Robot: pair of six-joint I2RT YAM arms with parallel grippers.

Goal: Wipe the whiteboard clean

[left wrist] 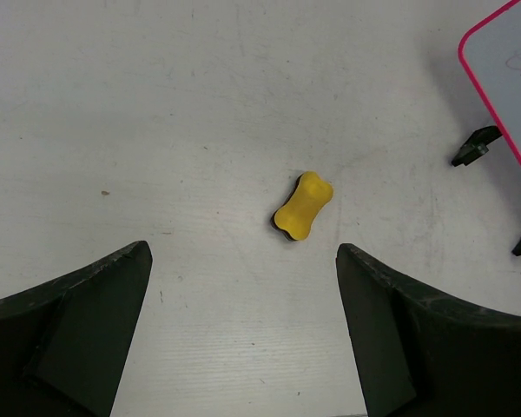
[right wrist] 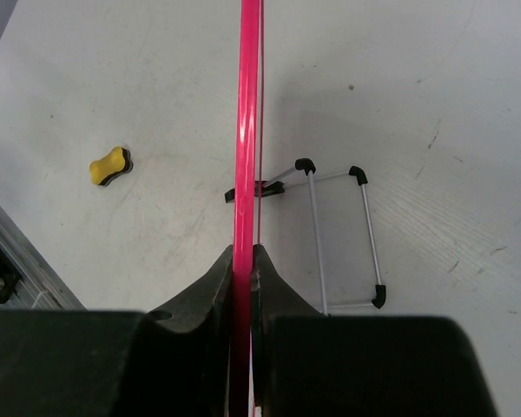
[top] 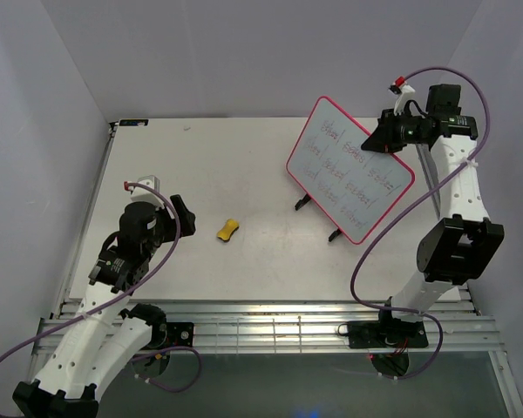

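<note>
Right claw (right wrist: 245,265) clenched on top frame edge of whiteboard (top: 349,170); board stands tilted at right side of counter (top: 227,157). Left claw (left wrist: 243,252) released; yellow eraser (left wrist: 302,205) lies just ahead, apart.

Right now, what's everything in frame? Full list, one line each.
whiteboard: 1, white with pink-red frame and faint writing, propped tilted at the table's far right
stand: 1, white wire with black feet, behind and under the whiteboard
eraser: 1, yellow, lying left of the whiteboard, apart from it
table: 1, off-white, under everything
left arm: 1, white and black with a purple cable, near left
right arm: 1, same colours, right side
left fingers: 1 pair, black, open, aimed at the eraser, not touching it
right fingers: 1 pair, black, shut on the whiteboard's upper edge
</note>
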